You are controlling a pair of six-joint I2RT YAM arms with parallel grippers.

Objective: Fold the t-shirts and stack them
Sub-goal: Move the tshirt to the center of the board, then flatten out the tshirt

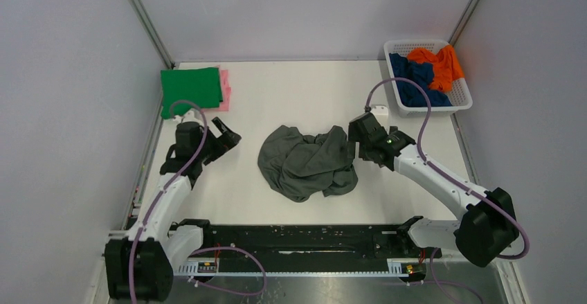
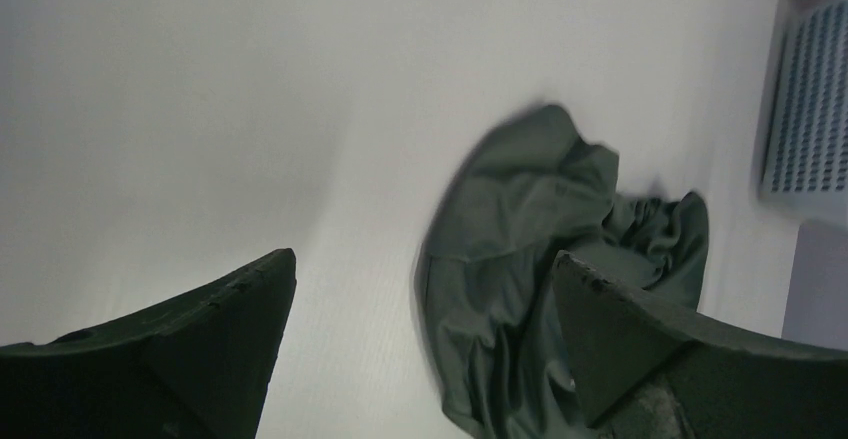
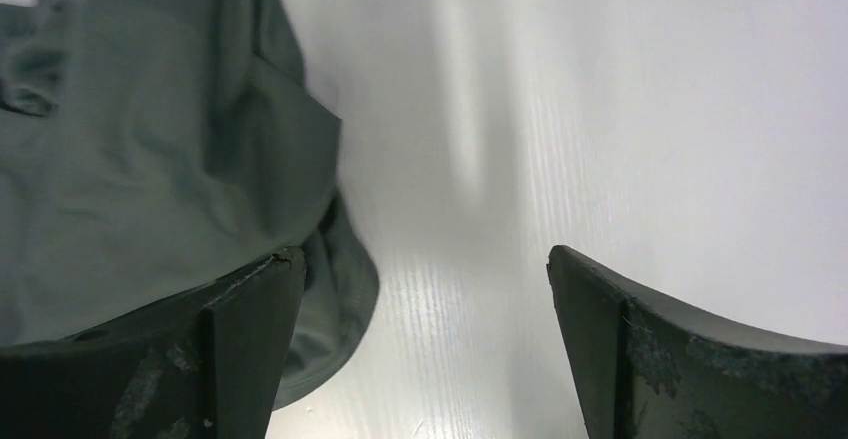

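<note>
Closest to my overhead view is the black base rail (image 1: pixel 304 238), with both arms reaching away from it over the white table (image 1: pixel 297 86). The dark grey t-shirt (image 1: pixel 301 162) lies crumpled in a heap at the middle of the table, unfolded, between the two grippers.

On my right wrist view the right gripper (image 3: pixel 420 259) has its fingers spread wide with an edge of the cloth and bare table between them. The cloth's edge runs under the left-hand finger (image 3: pixel 200 359); I can't say for sure whether that finger touches it. From above, this gripper's fingertip hides only a bit of the heap's right-hand edge.

The left gripper (image 1: pixel 230 138) hangs near the heap's left side, apart from it, fingers also wide apart and holding nothing.

At the far left corner the green t-shirt (image 1: pixel 190 89) sits folded flat on the pink t-shirt (image 1: pixel 225 88), of which only a strip shows at the right. At the far right the white lattice basket (image 1: pixel 462 102) holds the orange t-shirt (image 1: pixel 439 65) and the navy t-shirt (image 1: pixel 412 82), both bunched. A purple cable (image 1: pixel 408 89) from the right arm loops in front of the basket's near-left corner.
</note>
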